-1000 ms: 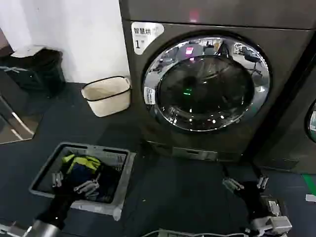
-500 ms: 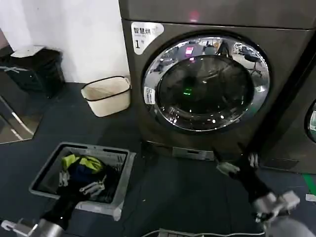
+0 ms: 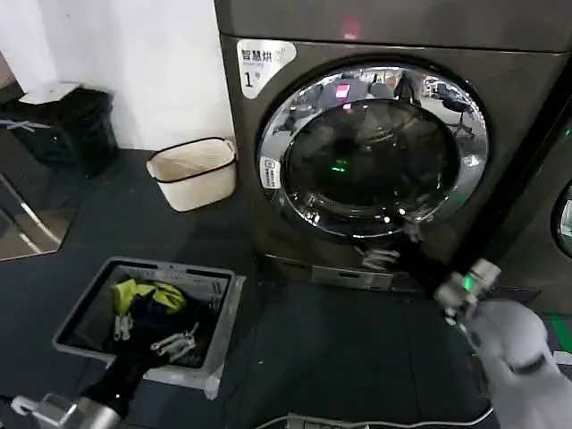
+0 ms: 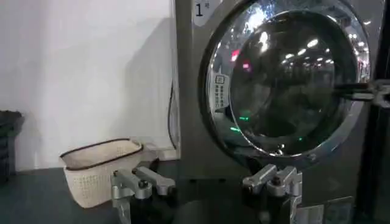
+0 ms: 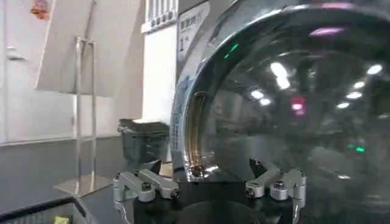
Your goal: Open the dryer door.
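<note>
Grey basket (image 3: 223, 308) holds clothes (image 3: 147, 295); white bin (image 3: 192, 174); both hands, left (image 4: 204, 185) and right (image 5: 207, 182), gape, holding nothing.

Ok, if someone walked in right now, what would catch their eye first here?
The dryer door, a big round porthole with a shiny chrome rim, shut on the front of the dark dryer. Next, the right gripper, fingers open, reaching up at the door's lower rim. On the floor to the left sit a grey laundry basket of clothes, with the left gripper low over it, and a cream basket by the wall.
</note>
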Controlling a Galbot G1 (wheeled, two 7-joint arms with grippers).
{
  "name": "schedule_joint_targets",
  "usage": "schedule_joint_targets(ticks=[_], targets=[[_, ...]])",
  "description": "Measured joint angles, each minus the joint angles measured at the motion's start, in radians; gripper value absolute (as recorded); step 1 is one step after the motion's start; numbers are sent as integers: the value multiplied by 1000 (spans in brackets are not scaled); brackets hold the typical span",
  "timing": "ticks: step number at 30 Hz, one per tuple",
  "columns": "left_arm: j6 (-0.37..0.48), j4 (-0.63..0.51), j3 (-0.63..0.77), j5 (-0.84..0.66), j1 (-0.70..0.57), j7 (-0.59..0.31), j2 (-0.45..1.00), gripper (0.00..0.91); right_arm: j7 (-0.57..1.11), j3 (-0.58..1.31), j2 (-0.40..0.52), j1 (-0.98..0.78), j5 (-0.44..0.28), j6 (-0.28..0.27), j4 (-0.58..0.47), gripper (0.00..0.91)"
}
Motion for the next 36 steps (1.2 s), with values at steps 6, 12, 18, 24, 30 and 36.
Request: schedule_joint_targets(ticks=[6, 12, 18, 24, 30, 36], targets=[[10, -18, -1, 1, 5, -23, -4, 907, -1, -88, 47, 131, -32, 46, -115, 907], [9, -32, 4, 13, 28, 43, -13, 907, -3, -172, 94, 222, -44, 51, -203, 907], [12, -34, 9, 8, 36, 33, -21, 907, -13, -233, 130, 273, -47, 56, -251, 907], [27, -42, 16, -1, 43, -3, -33, 907, -10, -265, 159, 305, -48, 61, -302, 907], [19, -46, 13, -1, 53, 4, -42, 907, -8, -283, 176, 331, -47, 66, -344, 907], [4, -45, 14, -1, 56, 21, -48, 907, -28, -293, 182, 347, -37, 70, -365, 907]])
